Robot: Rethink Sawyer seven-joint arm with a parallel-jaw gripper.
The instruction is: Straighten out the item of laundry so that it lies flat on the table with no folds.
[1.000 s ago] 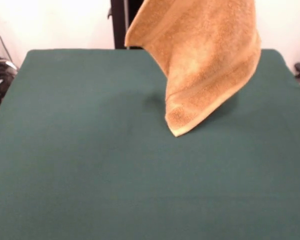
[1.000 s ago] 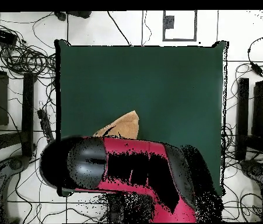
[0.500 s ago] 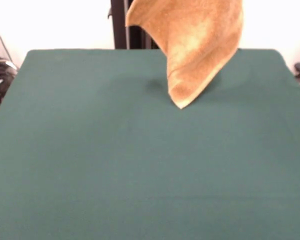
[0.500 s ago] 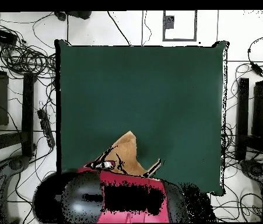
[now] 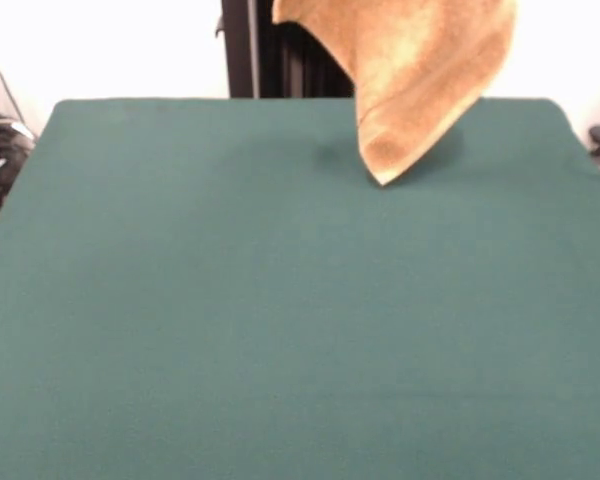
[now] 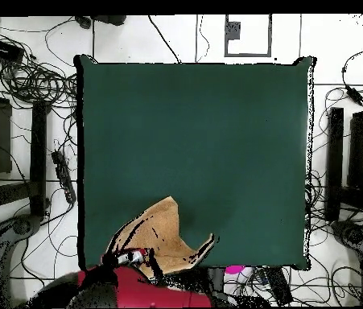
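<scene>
Tabletop [image 5: 230, 330] is filling most of the front view, dark green, felt-like, running out of frame at the bottom and both lower sides. In the overhead view the tabletop [image 6: 216, 145] is showing as a near-square green field in the middle of the frame, with cables [image 6: 31, 80] lying on the pale floor to its left and right.

Robot arm [image 6: 148, 291], red and black, is showing along the bottom edge of the overhead view, just below the tabletop's lower edge, left of center.

Towel [image 5: 420, 70], orange-tan terry cloth, is hanging in the upper right of the front view, its top cut off by the frame's top edge. It is draping down to a single pointed corner at upper center-right, with a woven band running along its lower edge. The point is hanging close over the green surface; contact cannot be told. A faint shadow is lying on the cloth beside the point. In the overhead view the towel [image 6: 164, 237] is sitting at lower left of center, bunched and folded, against the arm.

Pincer: showing in the overhead view at the towel, clamped on it.
</scene>
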